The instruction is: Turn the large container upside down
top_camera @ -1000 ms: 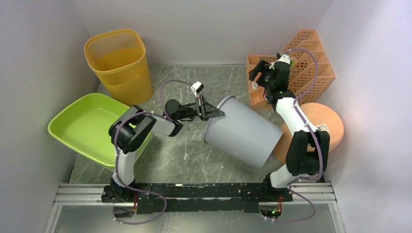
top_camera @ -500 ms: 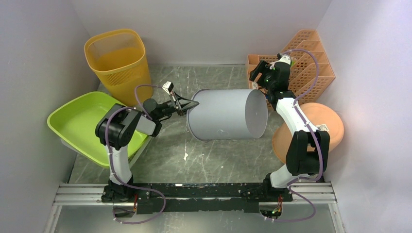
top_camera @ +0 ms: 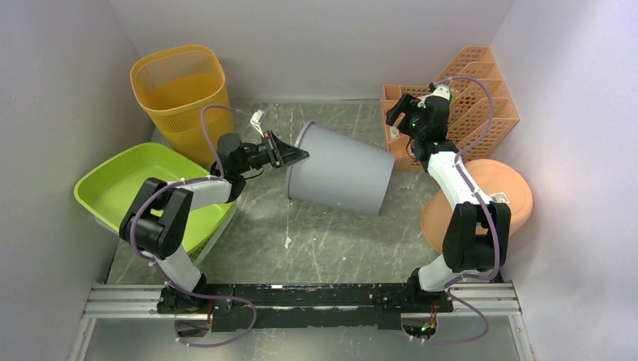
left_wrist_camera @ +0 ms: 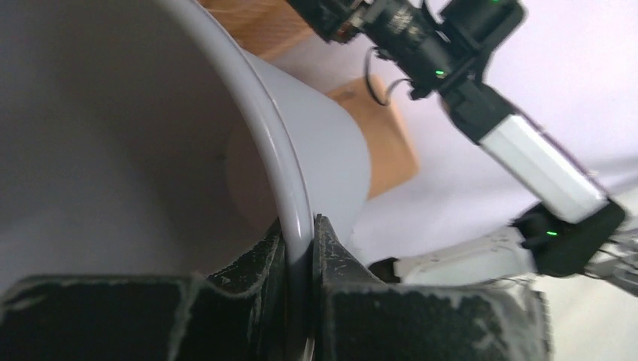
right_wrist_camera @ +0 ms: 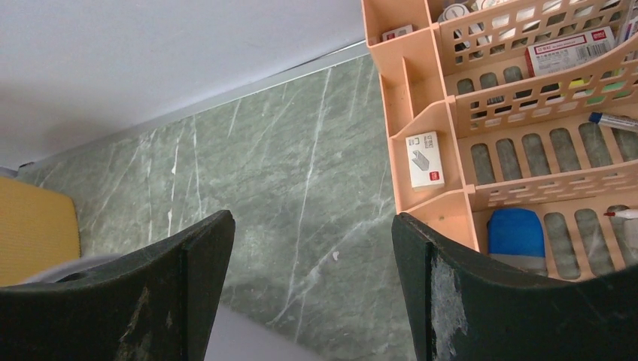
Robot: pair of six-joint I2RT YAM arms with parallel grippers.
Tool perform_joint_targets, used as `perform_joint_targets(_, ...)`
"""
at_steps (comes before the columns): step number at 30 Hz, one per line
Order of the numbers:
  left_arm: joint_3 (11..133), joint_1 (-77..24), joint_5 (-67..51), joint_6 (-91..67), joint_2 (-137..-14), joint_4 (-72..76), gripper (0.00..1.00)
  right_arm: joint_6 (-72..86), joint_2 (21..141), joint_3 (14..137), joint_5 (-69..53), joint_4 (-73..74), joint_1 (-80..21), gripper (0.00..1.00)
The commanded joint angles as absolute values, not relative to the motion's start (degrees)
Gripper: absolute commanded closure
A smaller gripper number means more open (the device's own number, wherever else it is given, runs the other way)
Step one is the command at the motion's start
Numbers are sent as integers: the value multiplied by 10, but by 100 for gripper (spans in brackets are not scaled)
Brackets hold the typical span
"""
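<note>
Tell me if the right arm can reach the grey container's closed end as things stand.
Probably yes. The right gripper hangs open close beside that end of the grey container, only bare table between. The orange organiser sits off to its side, and the left gripper clamps the opposite rim.

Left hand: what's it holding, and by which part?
The left hand pinches the bin by its rim, one finger inside, one outside.
</note>
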State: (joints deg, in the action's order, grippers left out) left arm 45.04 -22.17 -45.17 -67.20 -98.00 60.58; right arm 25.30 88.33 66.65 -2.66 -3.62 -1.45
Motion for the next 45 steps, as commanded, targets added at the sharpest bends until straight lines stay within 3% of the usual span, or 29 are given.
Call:
perform_joint_targets(1, 451, -196, -389, -480, -991, 318, 89, 257, 883, 657, -34, -56, -10, 22)
perform_joint_targets(10, 424, -197, -434, -571, -1006, 459, 93, 251, 876, 656, -20, -52, -4, 22)
perform_joint_targets(20, 510, -323, -437, -738, -986, 646, 93, 274, 886, 676, -51, -59, 27, 22)
perform_joint_targets(29, 487, -323, -422, -945, -1127, 938, 93, 276, 879, 683, -63, -62, 41, 22)
perform_joint_targets(33, 452, -290, -437, -888, -1146, 884, 93, 277, 880, 672, -65, -67, 42, 22)
perform_joint_targets(40, 447, -218, -437, -658, -1082, 547, 93, 282, 889, 669, -74, -74, 42, 22)
perform_joint_targets(45, 441, -194, -405, -568, -1085, 449, 93, 283, 892, 666, -75, -77, 42, 23)
